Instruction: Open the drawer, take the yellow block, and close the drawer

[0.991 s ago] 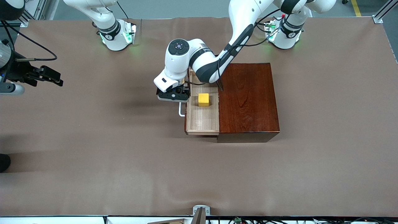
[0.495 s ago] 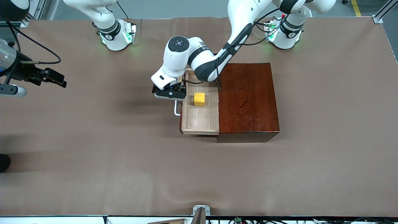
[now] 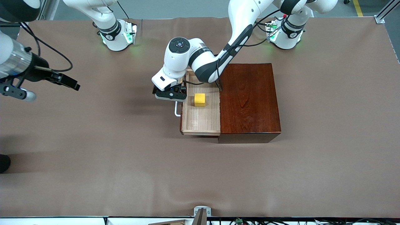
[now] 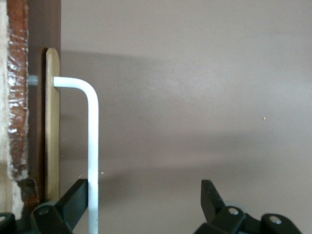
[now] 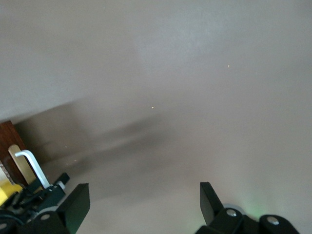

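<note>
The drawer (image 3: pixel 201 120) stands pulled out of the dark reddish-brown box (image 3: pixel 248 100) toward the right arm's end of the table. The yellow block (image 3: pixel 200 99) sits on its pale floor. My left gripper (image 3: pixel 170 95) hovers at the white handle (image 3: pixel 177 111). In the left wrist view this gripper (image 4: pixel 145 195) is open, and the handle bar (image 4: pixel 92 146) runs along the inside of one finger (image 4: pixel 73 197), not clamped. My right gripper (image 3: pixel 70 82) is open over bare table at the right arm's end, with nothing between its fingers (image 5: pixel 145 200).
The box stands mid-table, closer to the left arm's base. The right wrist view catches the handle (image 5: pixel 31 165) and a sliver of the yellow block (image 5: pixel 6 192) far off. Brown mat (image 3: pixel 125 162) covers the table.
The drawer has slid further out toward the right arm's end, with the left gripper moving along at the handle. The right gripper has swung in toward the drawer.
</note>
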### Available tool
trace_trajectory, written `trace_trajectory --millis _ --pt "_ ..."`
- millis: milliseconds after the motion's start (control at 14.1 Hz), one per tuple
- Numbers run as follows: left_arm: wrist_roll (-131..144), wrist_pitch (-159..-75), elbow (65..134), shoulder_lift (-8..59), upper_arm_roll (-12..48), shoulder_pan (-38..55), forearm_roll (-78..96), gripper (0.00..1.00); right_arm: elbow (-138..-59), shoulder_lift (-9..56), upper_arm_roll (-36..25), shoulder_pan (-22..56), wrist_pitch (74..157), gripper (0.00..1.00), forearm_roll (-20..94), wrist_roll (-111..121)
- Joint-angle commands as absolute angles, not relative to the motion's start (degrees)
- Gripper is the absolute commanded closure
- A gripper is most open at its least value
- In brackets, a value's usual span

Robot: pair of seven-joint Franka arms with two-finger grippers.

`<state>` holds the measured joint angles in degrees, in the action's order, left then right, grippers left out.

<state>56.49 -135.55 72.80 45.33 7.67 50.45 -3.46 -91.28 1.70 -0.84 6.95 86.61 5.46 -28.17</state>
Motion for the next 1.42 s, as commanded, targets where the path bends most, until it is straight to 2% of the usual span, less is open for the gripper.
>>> trace_trajectory --millis 0,354,566,849,1132,1344 --pt "58.27 -134.12 69.79 46.5 7.91 52.03 -0.79 0.0 -90.09 3.16 -1.05 9.22 86.31 0.0 6.06 -35.48" --pt "58.45 -129.21 69.79 45.62 7.47 51.59 -0.97 0.0 -89.47 4.74 -1.05 12.38 86.48 0.0 6.15 -46.46" --pt "58.54 -125.53 69.7 42.29 7.38 51.33 -0.79 0.0 -88.42 6.5 -1.05 14.84 86.14 0.0 6.07 -58.41" --pt "58.54 -117.01 69.79 33.51 7.3 48.0 1.39 0.0 -88.33 8.17 -1.05 17.75 86.83 0.0 6.15 -68.27" --pt "55.22 -105.32 71.36 25.16 7.12 42.99 0.79 0.0 -88.33 9.75 -1.05 20.12 90.7 0.0 7.47 -77.06" --pt "46.86 -96.17 71.98 21.46 7.03 38.52 0.27 0.0 -88.33 12.21 -1.05 24.15 95.08 0.0 7.47 -85.48"
